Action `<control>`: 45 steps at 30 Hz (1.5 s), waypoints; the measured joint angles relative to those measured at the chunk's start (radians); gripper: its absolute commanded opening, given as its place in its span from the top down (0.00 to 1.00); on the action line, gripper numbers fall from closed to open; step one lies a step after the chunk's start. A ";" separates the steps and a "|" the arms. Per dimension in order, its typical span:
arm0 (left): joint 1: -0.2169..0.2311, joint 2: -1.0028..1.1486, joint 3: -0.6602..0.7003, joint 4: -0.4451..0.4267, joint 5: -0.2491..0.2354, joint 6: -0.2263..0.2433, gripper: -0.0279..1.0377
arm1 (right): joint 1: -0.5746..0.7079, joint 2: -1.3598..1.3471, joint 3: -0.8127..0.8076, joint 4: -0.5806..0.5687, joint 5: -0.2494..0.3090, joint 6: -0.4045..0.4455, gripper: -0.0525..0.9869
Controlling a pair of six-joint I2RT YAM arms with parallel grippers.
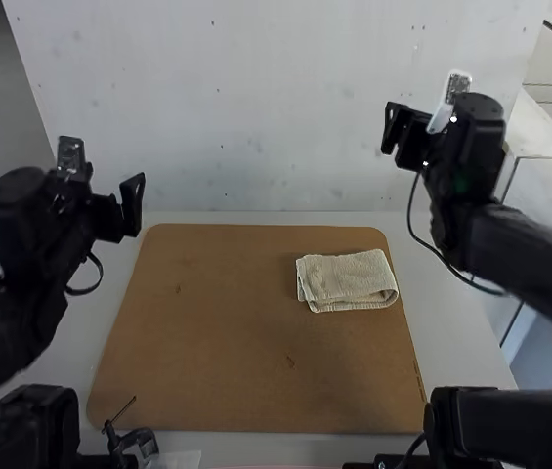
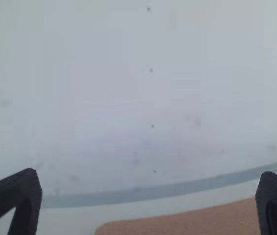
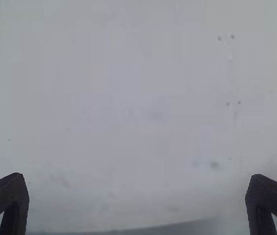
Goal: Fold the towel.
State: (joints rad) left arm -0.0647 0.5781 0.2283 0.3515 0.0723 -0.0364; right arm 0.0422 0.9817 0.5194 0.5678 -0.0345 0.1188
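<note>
Towel (image 1: 347,281): cream, nubby terry-like weave, folded into a compact rough rectangle, several layers thick. Lies flat on the right-hand part of the brown board (image 1: 227,322), toward the far end, close to the right edge. Rounded bends at its right end; layered edges visible along the left end and near side. Top face slightly rumpled.

Board: flat, matte, thin-looking, rounded far corners, a few small dark marks on its face. Sits on the pale, smooth bench (image 1: 451,332), which borders it on the far side and both flanks.

Left tool (image 1: 124,209): raised, off the board's far left corner, apart from the towel. Black tapered fingers spread wide, nothing between them, per left wrist view. Board's rounded corner visible there too.

Right tool (image 1: 403,135): raised beyond the board's far right corner, in front of the wall in the high view, apart from the towel. Same black tapered fingers, spread wide, holding nothing.

Black cable (image 1: 461,278) sags in a thin curve under the right arm.

Near edge of board, left side: small black fixture (image 1: 134,442) with a thin rod sticking up.

Behind bench: off-white wall (image 1: 256,107), flat, matte, dotted with small dark specks and faint smudges.
</note>
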 measured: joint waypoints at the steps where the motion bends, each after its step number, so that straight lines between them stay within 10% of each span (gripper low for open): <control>1: 0.000 -0.071 -0.011 -0.008 -0.005 0.002 0.05 | 0.004 -0.045 0.000 -0.025 0.008 -0.008 0.02; 5: 0.000 -0.416 -0.077 0.023 -0.026 0.023 0.05 | 0.058 -0.246 0.000 -0.068 0.032 -0.061 0.02; 18: 0.000 -0.428 -0.202 0.043 0.001 0.110 0.04 | -0.077 -0.558 -0.489 0.088 0.086 -0.093 0.02; 45: -0.023 -0.429 -0.203 -0.177 0.029 0.131 0.04 | -0.058 -0.971 -0.507 -0.564 0.085 -0.056 0.02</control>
State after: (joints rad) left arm -0.0872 0.1493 0.0250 0.1741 0.1013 0.0948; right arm -0.0162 0.0105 0.0128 0.0040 0.0502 0.0628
